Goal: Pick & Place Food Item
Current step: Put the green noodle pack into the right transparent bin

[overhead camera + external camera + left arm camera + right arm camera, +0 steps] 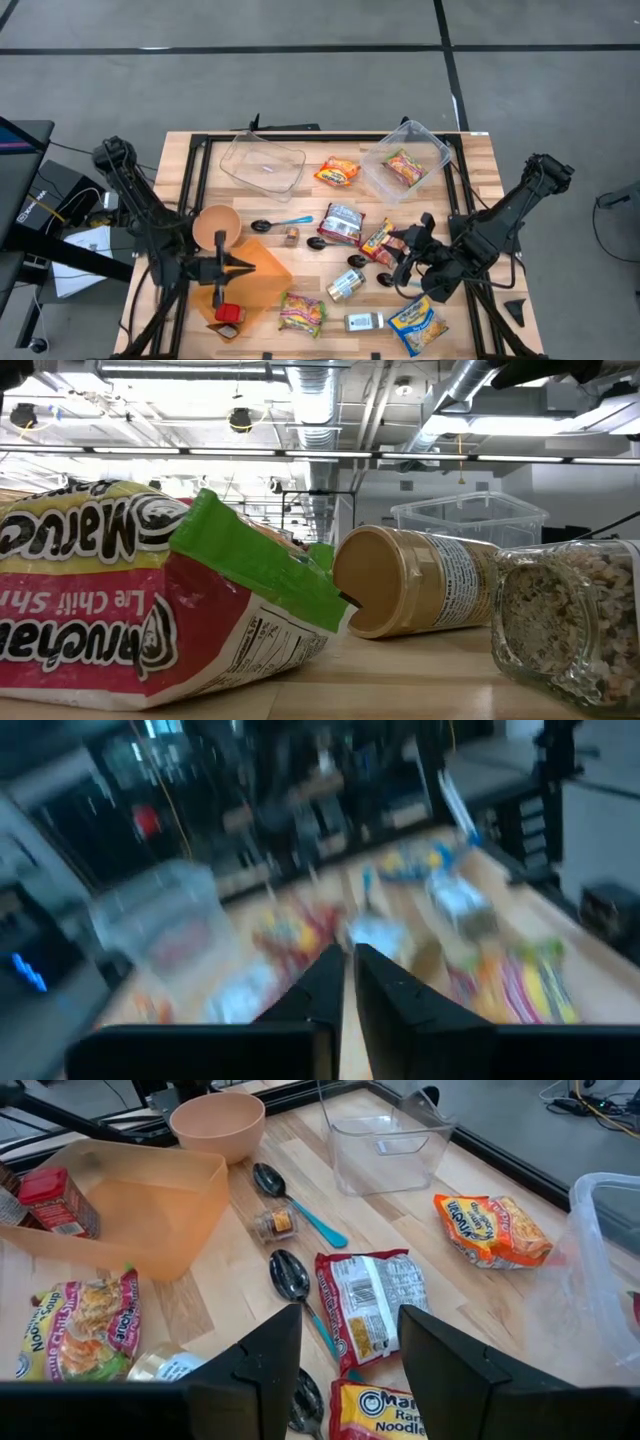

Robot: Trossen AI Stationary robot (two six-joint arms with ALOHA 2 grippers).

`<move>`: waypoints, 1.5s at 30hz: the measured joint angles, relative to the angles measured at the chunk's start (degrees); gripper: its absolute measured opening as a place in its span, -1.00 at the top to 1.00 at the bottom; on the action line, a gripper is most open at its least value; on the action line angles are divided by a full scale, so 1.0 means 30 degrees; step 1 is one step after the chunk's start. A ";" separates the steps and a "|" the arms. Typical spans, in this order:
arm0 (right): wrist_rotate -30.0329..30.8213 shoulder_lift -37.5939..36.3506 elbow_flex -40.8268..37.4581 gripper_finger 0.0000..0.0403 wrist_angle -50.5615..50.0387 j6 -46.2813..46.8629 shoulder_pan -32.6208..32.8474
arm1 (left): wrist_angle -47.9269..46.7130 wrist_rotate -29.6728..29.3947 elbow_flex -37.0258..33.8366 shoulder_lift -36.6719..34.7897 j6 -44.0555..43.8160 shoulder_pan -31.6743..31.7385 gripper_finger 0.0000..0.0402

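Left gripper [243,266] seen closed, empty, above translucent orange plastic tray [262,277]. Right gripper [403,243] seen open beside red ramen packet [377,240], right of tray. Packet slip risked through off-centre closure.

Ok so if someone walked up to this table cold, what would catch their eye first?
Probably the bright scatter of noodle packets down the middle of the table, like the orange one beside the empty clear tub. Next, the translucent orange bin at the front left, with the left tool shut above it. The right tool hangs open over the packets on the right.
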 joint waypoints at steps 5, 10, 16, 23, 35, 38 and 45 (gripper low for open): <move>-0.0006 0.0000 0.0000 0.19 -0.0057 0.0007 0.0007 | 0.5793 0.2300 0.0000 -0.0699 0.7377 0.1064 0.70; -0.0007 -0.0007 0.0000 0.19 -0.0066 0.0007 0.0066 | 0.8079 0.6447 0.0007 -0.1419 0.8101 0.2453 0.46; -0.0022 -0.0007 0.0000 0.19 -0.0073 -0.0080 0.0066 | 0.6686 0.7064 0.0007 -0.1392 0.7298 0.2809 0.20; -0.0044 -0.0007 0.0000 0.19 -0.0073 -0.0086 0.0066 | 0.6828 0.7153 0.0007 -0.1273 0.6711 0.2802 0.06; -0.0051 -0.0007 -0.0007 0.19 -0.0068 -0.0087 0.0058 | 0.2703 1.0714 0.2325 0.1751 0.2639 0.2831 0.24; -0.0051 -0.0007 -0.0007 0.19 -0.0066 -0.0094 0.0058 | 0.1258 1.0715 0.3969 0.3400 0.2556 0.2831 0.23; -0.0058 -0.0007 -0.0007 0.19 -0.0066 -0.0087 0.0051 | -0.0636 1.2510 0.6989 0.7822 0.1257 0.3872 -0.06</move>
